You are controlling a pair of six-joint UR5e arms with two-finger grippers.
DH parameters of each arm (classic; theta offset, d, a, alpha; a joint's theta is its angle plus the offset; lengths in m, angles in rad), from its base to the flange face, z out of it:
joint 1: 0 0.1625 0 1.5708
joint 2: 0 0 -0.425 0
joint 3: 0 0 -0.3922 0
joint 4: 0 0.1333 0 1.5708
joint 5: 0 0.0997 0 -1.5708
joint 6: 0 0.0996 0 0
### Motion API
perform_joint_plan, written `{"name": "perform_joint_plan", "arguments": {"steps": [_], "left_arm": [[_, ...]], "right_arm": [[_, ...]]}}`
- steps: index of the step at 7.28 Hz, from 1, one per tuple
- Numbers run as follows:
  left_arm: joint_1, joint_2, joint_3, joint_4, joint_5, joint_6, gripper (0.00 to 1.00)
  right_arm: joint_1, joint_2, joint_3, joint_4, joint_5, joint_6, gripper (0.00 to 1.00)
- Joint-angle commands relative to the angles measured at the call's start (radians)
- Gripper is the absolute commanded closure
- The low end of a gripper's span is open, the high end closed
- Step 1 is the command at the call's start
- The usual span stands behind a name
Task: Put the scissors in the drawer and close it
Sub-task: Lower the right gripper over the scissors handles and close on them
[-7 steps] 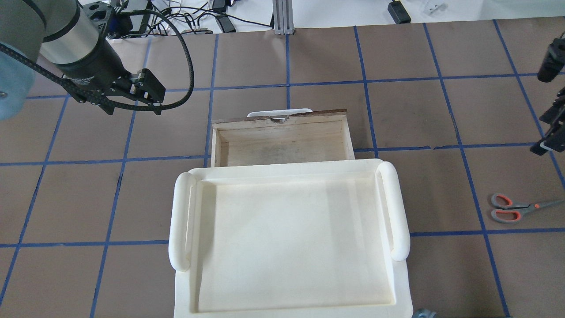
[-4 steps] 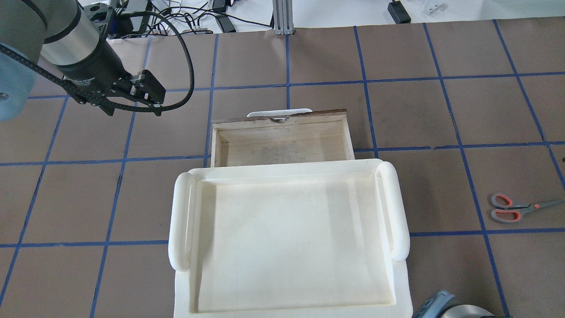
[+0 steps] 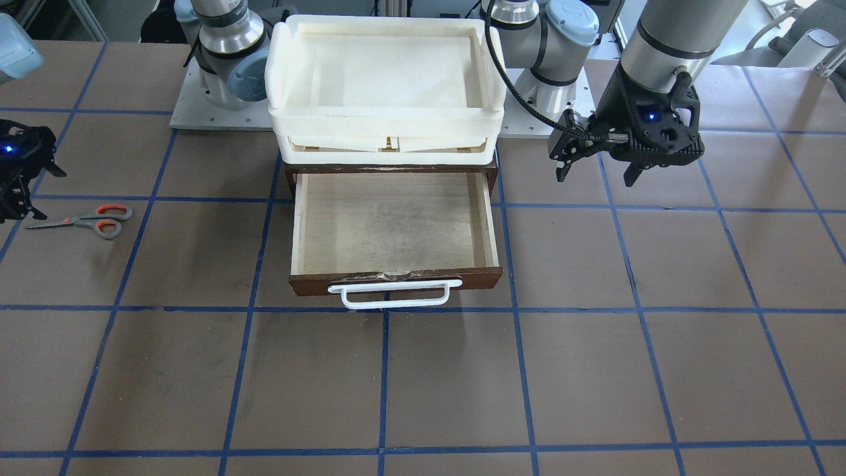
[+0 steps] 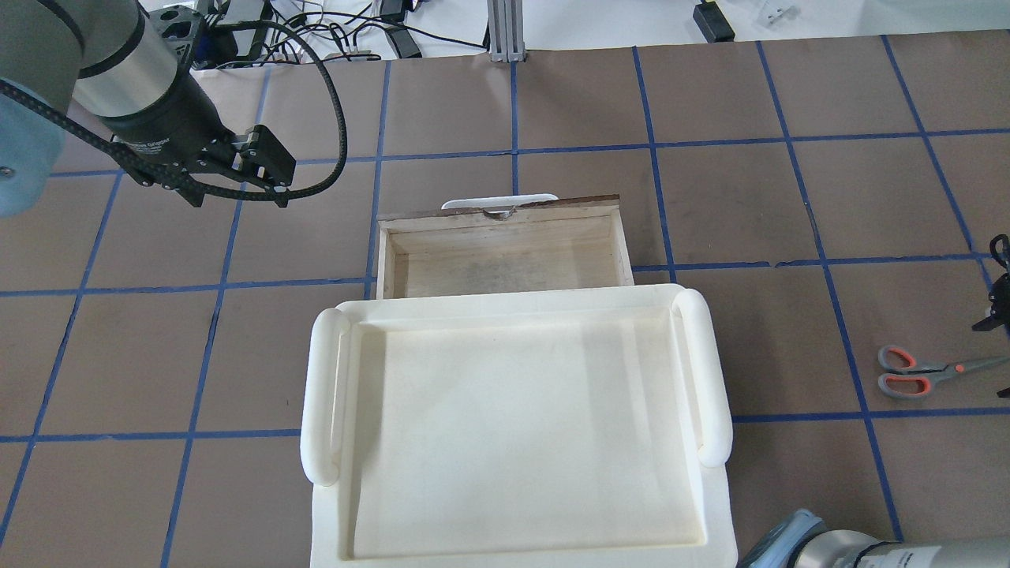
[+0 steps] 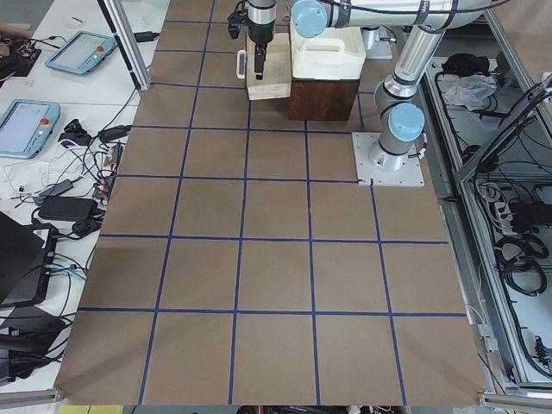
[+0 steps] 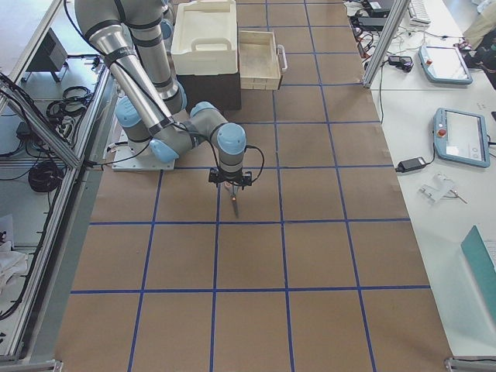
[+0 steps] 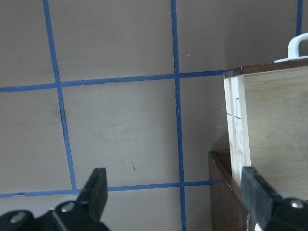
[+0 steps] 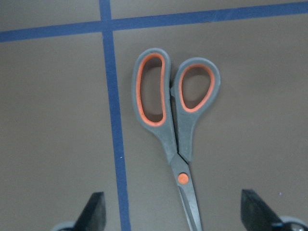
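The scissors (image 4: 923, 372) lie flat on the table at the far right in the overhead view, grey handles with orange linings, at the far left in the front view (image 3: 82, 220). My right gripper (image 8: 174, 211) is open and hovers above them; in the right wrist view the scissors (image 8: 175, 130) have their blades between the two fingers. It shows at the front view's left edge (image 3: 23, 198). The drawer (image 4: 505, 268) stands pulled out and empty, white handle at its front (image 3: 394, 294). My left gripper (image 3: 595, 173) is open and empty, beside the drawer's left side (image 7: 269, 130).
A cream-white plastic tray (image 4: 323, 394) sits on top of the dark brown cabinet (image 3: 390, 168) behind the drawer. Blue tape lines grid the brown table. The robot bases stand behind the cabinet.
My right gripper left the far right edge of the overhead view and came back lower, above the scissors' blades. The right arm's elbow has come in at the bottom. The left arm has not moved.
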Motion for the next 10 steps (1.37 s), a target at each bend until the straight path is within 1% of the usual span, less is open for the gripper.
{"name": "perform_joint_plan", "arguments": {"steps": [1, 2, 3, 4, 7, 8, 10], "left_arm": [[0.000, 0.000, 0.000, 0.000, 0.000, 0.000, 0.00], [0.000, 0.000, 0.000, 0.000, 0.002, 0.000, 0.00], [0.000, 0.000, 0.000, 0.000, 0.006, 0.000, 0.00], [0.000, 0.000, 0.000, 0.000, 0.006, 0.000, 0.00], [0.000, 0.000, 0.000, 0.000, 0.006, -0.009, 0.00], [0.000, 0.000, -0.001, 0.002, 0.006, -0.009, 0.00], [0.000, 0.000, 0.000, 0.000, 0.006, -0.009, 0.00]], "right_arm": [[0.001, 0.044, 0.036, -0.081, 0.011, -0.031, 0.00], [0.004, 0.050, 0.085, -0.177, 0.011, -0.043, 0.00], [0.005, 0.066, 0.095, -0.201, 0.014, -0.064, 0.00], [0.007, 0.093, 0.096, -0.216, 0.014, -0.101, 0.00], [0.008, 0.098, 0.101, -0.224, 0.017, -0.155, 0.00], [0.008, 0.098, 0.104, -0.224, 0.017, -0.169, 0.02], [0.010, 0.098, 0.108, -0.224, 0.017, -0.170, 0.10]]}}
